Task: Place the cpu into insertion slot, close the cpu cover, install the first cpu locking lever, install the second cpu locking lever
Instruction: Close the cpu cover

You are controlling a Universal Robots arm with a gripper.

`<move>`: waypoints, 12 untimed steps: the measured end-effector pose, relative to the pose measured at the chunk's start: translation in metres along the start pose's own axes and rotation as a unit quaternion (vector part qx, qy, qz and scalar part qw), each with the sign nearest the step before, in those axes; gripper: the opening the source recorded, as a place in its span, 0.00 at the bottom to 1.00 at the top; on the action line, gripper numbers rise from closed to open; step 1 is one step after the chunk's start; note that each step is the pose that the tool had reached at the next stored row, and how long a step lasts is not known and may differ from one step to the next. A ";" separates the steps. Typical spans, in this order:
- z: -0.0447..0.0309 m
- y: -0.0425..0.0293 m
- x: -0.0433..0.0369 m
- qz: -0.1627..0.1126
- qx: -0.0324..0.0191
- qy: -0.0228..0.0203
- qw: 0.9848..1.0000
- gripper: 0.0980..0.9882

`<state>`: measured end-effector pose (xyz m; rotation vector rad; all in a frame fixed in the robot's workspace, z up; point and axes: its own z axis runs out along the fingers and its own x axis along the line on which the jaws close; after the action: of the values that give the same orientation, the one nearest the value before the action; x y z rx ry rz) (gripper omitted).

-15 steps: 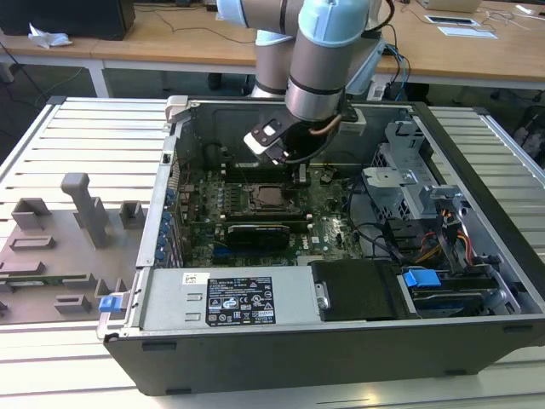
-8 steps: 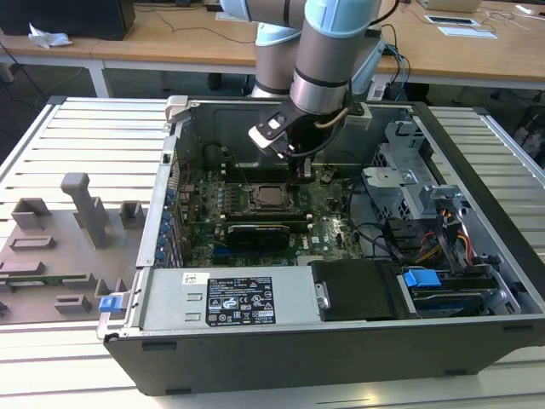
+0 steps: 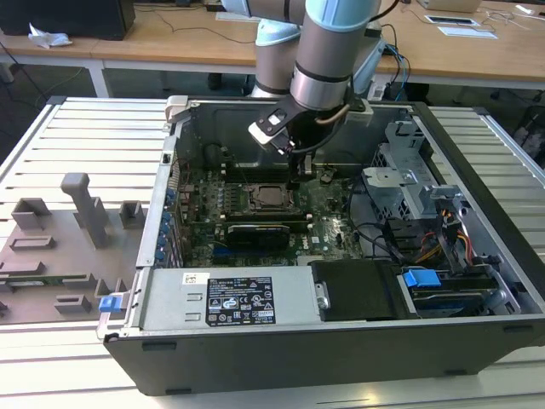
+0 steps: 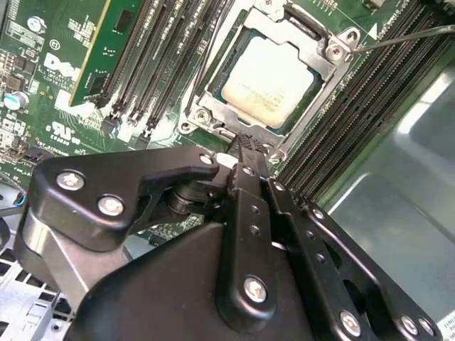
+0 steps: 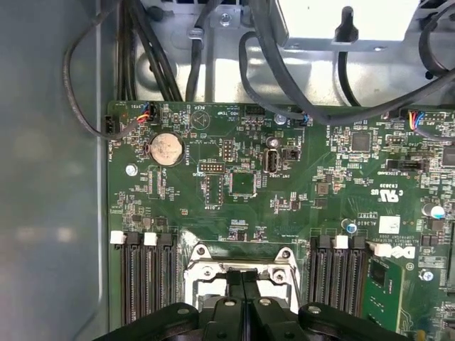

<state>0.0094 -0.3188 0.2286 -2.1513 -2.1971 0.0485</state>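
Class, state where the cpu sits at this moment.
In the second wrist view, the cpu lies in the insertion slot, between two banks of memory slots, just beyond the gripper.

Second wrist view: my black metal gripper (image 4: 240,145) covers the near edge of the thin silver square-frame cpu cover (image 4: 217,74). My fingertips press together, and whether anything thin sits between them is hidden.

First wrist view: the square silver-rimmed insertion slot (image 5: 206,270) is cut off by the picture's edge, and my fingers (image 5: 229,288) mask its centre.

Exterior view: at centre frame the slot (image 3: 271,198) is too small to tell lever positions. My grey and light-blue arm (image 3: 328,43) is cut off at the upper middle.
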 end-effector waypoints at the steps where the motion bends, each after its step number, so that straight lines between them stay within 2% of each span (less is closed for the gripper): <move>1: -0.0037 -0.0003 0.0001 0.000 0.000 0.000 1.000 0.01; 7: -0.0204 -0.0014 0.0005 0.000 0.000 0.000 1.000 0.01; 12: -0.0310 -0.0021 0.0008 0.000 0.000 0.000 1.000 0.01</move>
<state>0.0094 -0.3188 0.2597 -2.1512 -2.1971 0.0484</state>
